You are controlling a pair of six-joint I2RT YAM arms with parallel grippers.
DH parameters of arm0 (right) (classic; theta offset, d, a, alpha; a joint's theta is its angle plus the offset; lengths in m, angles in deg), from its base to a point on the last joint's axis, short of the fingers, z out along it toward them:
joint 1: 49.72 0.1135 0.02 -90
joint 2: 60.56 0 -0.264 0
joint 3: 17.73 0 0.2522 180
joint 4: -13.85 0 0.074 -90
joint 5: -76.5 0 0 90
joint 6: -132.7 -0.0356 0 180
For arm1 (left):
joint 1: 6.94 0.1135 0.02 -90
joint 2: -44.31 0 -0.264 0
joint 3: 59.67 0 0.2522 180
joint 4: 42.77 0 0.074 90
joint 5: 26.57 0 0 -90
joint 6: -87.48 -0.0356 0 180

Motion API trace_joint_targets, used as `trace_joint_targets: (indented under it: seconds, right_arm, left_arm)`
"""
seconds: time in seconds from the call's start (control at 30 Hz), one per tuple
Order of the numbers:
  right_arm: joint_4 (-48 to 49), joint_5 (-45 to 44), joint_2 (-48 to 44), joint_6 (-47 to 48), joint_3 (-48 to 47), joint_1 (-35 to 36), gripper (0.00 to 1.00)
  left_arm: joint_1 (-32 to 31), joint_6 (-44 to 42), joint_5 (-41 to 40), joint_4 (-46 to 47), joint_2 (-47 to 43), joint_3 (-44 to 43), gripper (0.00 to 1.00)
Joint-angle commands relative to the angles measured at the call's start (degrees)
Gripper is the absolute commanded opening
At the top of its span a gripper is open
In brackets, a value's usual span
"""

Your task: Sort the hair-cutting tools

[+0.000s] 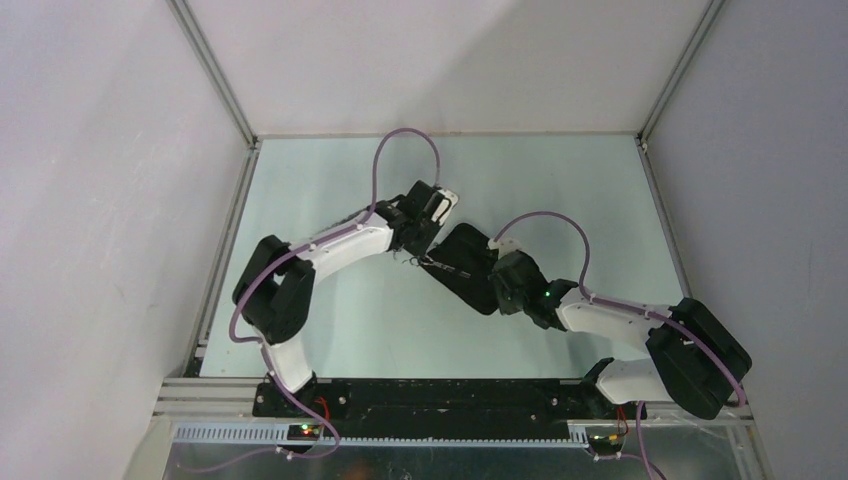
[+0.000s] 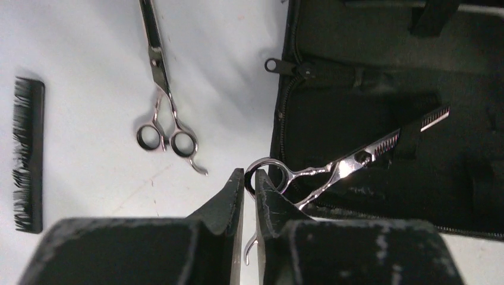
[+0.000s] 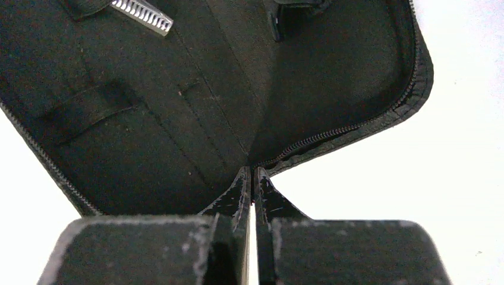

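Scissors (the toothed pair) sit tip-first under a strap in the pouch, with the left gripper clamped on their handle, probably seating them. The right gripper, closed, meets the pouch rim, seemingly steadying it. The plain pair and comb lie apart on the desk.

Pale green tabletop, plain white enclosure walls, aluminium corner posts, soft even light
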Motion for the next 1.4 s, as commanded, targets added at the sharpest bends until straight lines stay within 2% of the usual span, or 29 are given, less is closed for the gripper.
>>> trace_joint_targets:
  seconds: [0.0, 0.33, 0.5, 0.7, 0.77, 0.87, 0.93, 1.07, 1.27, 1.37]
  right_arm:
    - [3.46, 0.89, -0.11, 0.86, -0.35, 0.81, 0.0]
    - [-0.64, -3.36, -2.35, -5.93, -0.35, -0.18, 0.09]
    - [-2.1, -4.74, -3.06, -8.0, -0.38, -2.75, 0.24]
    - [-4.18, -4.87, -5.43, -9.69, -0.86, -5.2, 0.46]
    - [-4.62, -4.3, -6.71, -10.12, -0.92, -5.22, 0.52]
    - [-5.06, -3.39, -8.19, -10.73, -0.97, -5.26, 0.58]
    - [-5.29, -2.34, -8.45, -11.43, -1.08, -5.32, 0.6]
    - [-6.13, -1.37, -7.99, -14.97, -1.54, -5.62, 0.62]
    - [-7.03, -1.38, -3.67, -21.47, -3.12, -5.8, 0.61]
    - [-8.31, -1.59, -0.76, -23.24, -4.49, -5.9, 0.55]
  left_arm:
    - [-0.01, -3.61, -0.48, 4.55, 2.07, -3.16, 0.16]
    - [0.0, 2.15, 6.35, 4.81, 1.91, 1.95, 0.22]
    - [-0.25, 5.94, 10.96, 3.78, 1.49, 5.71, 0.23]
    - [-1.14, 9.46, 12.08, 3.76, -2.01, 11.21, 0.24]
    - [-1.22, 11.22, 12.33, 4.09, -4.68, 12.59, 0.29]
    - [-0.99, 12.45, 10.98, 4.17, -8.47, 13.17, 0.44]
    - [-0.15, 13.18, 9.17, 3.99, -10.22, 11.98, 0.51]
    - [3.0, 13.61, 7.11, 3.44, -9.43, 6.98, 0.58]
    - [4.51, 10.87, 7.14, 0.32, 0.03, -2.69, 0.58]
    - [4.54, 10.34, 7.26, -0.08, 3.72, -4.21, 0.58]
